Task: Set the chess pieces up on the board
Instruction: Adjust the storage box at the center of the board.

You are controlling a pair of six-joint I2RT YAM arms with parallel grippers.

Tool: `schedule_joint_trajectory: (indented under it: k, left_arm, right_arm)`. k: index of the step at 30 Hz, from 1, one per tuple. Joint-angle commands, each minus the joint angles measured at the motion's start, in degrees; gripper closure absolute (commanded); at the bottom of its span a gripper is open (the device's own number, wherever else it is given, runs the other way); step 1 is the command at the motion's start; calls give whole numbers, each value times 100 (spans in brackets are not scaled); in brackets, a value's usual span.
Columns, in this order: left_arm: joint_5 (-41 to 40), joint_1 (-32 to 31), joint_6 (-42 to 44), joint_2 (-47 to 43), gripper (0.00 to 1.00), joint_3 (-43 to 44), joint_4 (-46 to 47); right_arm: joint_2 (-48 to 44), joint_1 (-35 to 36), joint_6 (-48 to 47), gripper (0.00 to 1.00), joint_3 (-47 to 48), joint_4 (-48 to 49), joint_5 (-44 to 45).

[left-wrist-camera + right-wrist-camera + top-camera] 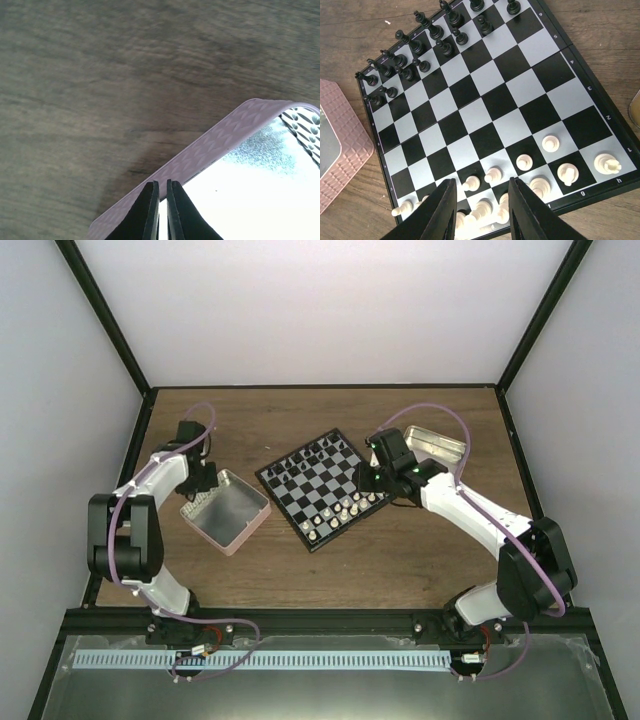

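Observation:
The board (322,488) lies turned at the table's middle. Cream-white chess pieces (345,510) stand in two rows along its near right edge; black pieces (315,455) line the far side. My right gripper (372,480) hovers over the white side. In the right wrist view it (482,182) is open and empty above the board (485,75), with white pawns (493,175) and back-row pieces showing between its fingers (440,210). My left gripper (200,483) is shut and empty over the far rim of the pink tin (225,510), as the left wrist view (162,187) shows.
The open pink tin (215,145) has a shiny, bare inside. It also shows at the left of the right wrist view (340,145). A silvery-gold tin (435,445) stands behind the right arm. Black frame posts and white walls close in the wooden table.

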Motion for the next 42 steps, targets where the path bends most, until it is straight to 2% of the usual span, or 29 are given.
schedule_joint_trajectory:
  k: [1,6,12,13,15,16,20,33,38,42]
  left_arm:
    - [-479,162,-406,-118,92,-350,-564]
    - [-206,303,-690,-351,96,-458,-537]
    - [325,469,-812,-628,94,-516,-361]
    - [487,470,-731,-665,86,-513,-330]
    - [666,470,-616,-695,63,-502,-252]
    - [679,470,-571,-690,59,-465,-244]
    - [678,466,-488,-627,54,-321,-160]
    - [287,481,-337,178,58,-9,-146]
    - [123,507,-411,184,77,-23,-190]
    - [111,531,-449,37,82,-116,-233]
  right_arm:
    - [26,80,-22,70,133,60,-37]
    - [24,106,-9,70,147,51,-30]
    - [-24,132,20,70,121,51,-13]
    - [-31,128,21,70,114,59,-12]
    - [-33,127,23,70,112,61,-3]
    - [-34,134,25,70,111,64,-8]
    - [-35,145,30,70,111,68,-11]
    - [-39,146,64,70,141,86,33]
    - [-21,155,109,70,177,128,11]
    - [6,161,75,70,199,100,14]
